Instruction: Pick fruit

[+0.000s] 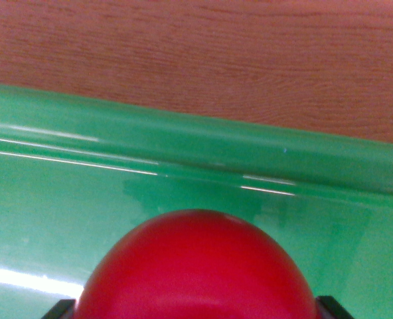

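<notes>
One camera only, on the wrist, looking down steeply and very close over the green tray [183, 143]; the wooden worktop [203, 53] fills the top.

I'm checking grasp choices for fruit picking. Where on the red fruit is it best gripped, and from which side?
Grip the red fruit across its widest part, one finger on each flank, coming straight down from above. It is a smooth round dome with no stem or edge showing, so only opposed sides give purchase. Dark finger tips already sit at either flank. The green tray rim lies beyond it, leaving that approach clear.
</notes>
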You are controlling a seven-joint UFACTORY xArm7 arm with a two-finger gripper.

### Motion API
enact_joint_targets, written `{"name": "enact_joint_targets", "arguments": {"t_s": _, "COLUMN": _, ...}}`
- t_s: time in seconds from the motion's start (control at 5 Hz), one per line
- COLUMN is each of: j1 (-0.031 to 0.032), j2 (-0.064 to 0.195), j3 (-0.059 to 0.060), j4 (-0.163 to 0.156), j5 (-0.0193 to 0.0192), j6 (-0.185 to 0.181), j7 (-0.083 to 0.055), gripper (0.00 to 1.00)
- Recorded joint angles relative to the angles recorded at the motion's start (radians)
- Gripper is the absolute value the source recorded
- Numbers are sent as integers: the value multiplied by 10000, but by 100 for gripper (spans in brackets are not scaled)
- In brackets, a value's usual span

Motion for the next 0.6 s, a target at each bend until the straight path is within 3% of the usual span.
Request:
{"name": "enact_joint_targets", "arguments": {"t_s": 0.2, "j1": 0, "j2": 0, "j3": 0, "j4": 0, "j5": 0, "j6": 0, "j7": 0, "gripper": 100}}
{"name": "enact_joint_targets", "arguments": {"t_s": 0.4, "j1": 2, "j2": -167, "j3": 0, "j4": 266, "j5": -3, "j6": 434, "j7": -4, "gripper": 100}}
{"name": "enact_joint_targets", "arguments": {"t_s": 0.6, "j1": 2, "j2": -167, "j3": 0, "j4": 266, "j5": -3, "j6": 434, "j7": -4, "gripper": 100}}
